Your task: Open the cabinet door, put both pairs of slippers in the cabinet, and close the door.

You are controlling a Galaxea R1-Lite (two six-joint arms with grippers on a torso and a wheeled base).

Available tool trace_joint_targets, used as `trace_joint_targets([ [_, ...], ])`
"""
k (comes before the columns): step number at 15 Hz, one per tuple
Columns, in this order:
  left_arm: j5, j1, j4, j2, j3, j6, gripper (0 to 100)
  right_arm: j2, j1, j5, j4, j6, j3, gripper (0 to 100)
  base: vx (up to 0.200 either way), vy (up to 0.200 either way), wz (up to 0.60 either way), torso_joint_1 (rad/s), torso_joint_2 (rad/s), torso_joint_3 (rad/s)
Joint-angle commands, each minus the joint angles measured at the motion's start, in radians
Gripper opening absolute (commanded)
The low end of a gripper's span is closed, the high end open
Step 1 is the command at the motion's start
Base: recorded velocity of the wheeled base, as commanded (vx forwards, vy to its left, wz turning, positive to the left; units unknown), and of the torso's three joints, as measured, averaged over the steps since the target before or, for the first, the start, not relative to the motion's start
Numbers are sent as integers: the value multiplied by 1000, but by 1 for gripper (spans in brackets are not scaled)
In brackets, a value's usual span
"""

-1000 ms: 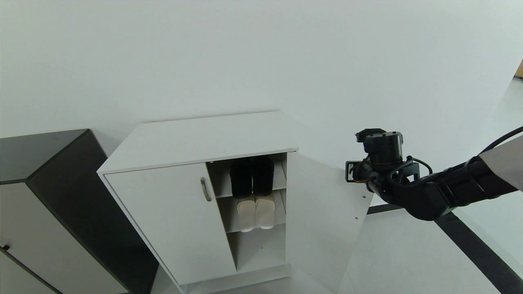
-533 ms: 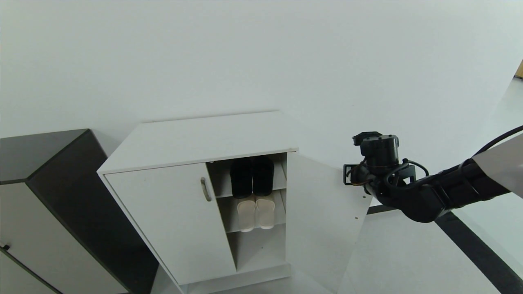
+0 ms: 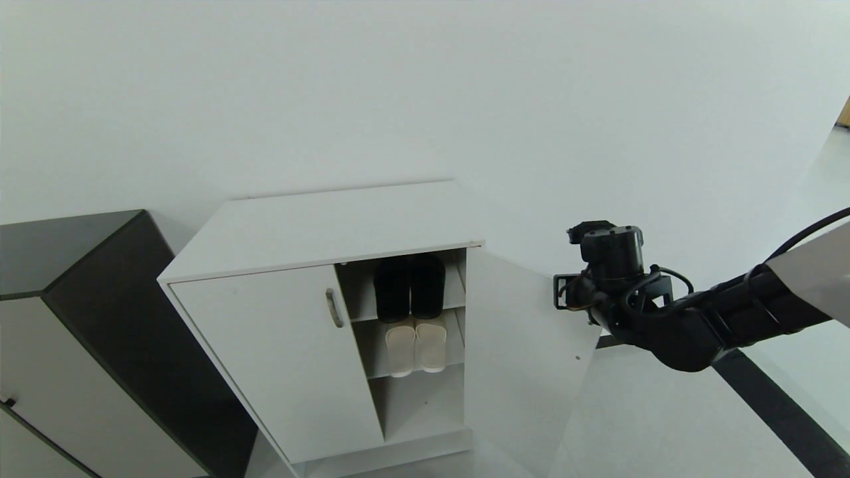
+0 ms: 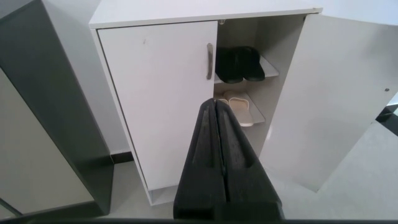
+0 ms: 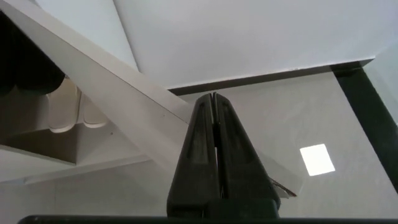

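Black fingers pressed together, empty: so stands the left end effector, facing the cabinet front. The right end effector, right of centre in the head view, is likewise closed on nothing. We judge that only shutting the open door is left to do. A push placed so close to the panel's free edge could slide off it. That edge lies just beside the right end effector, which sits on the door's outer side, and we cannot tell whether they touch. Farther in, at frame centre, the black slippers lie on the upper shelf and the white slippers on the shelf below. The white heels seem to overhang, so the door might catch them.
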Motion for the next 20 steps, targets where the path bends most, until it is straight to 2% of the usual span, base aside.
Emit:
trace_joint_targets([
  [1,0,0,-1,0,0,-1,0,-37,44,1,0,0,34,0,0,0,0,0,0,0],
  [11,0,0,-1,0,0,0,0,-109,307,30,0,40,133,0,0,0,0,0,0,0],
  [16,0,0,-1,0,0,0,0,-132,294,34,-68,19,182,0,0,0,0,0,0,0],
  [20,0,0,-1,0,0,0,0,-135,292,34,-71,14,185,0,0,0,0,0,0,0],
])
